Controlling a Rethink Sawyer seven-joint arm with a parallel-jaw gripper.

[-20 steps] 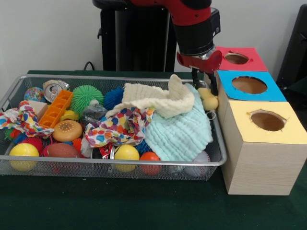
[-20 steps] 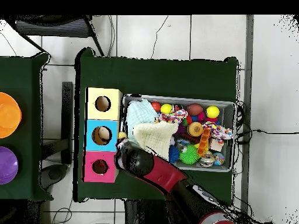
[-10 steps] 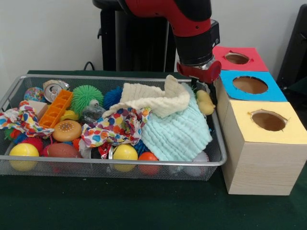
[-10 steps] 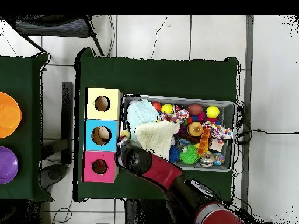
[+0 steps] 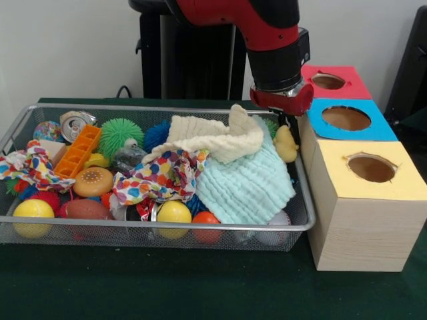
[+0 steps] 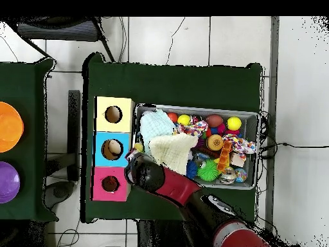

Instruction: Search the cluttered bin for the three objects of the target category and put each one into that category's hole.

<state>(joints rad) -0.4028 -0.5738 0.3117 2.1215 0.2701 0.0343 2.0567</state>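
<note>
My gripper hangs at the right end of the wire bin, beside the blue-topped box. It is shut on a small yellow duck, which hangs just under the red wrist flange against the bin's right wall. In the overhead view the duck shows as a yellow spot at the tip of the arm, between the bin and the blue box. A tan object lies inside the blue box's hole. The fingers are partly hidden by the duck.
Three boxes with round holes stand in a row: yellow, blue, red. The bin holds a cream cloth, a mint cloth, a spotted cloth, spiky balls, yellow balls, an orange tray and a can.
The wrist came down over the bin's right end, then shifted slightly toward the boxes. The duck stayed upright under the gripper.
</note>
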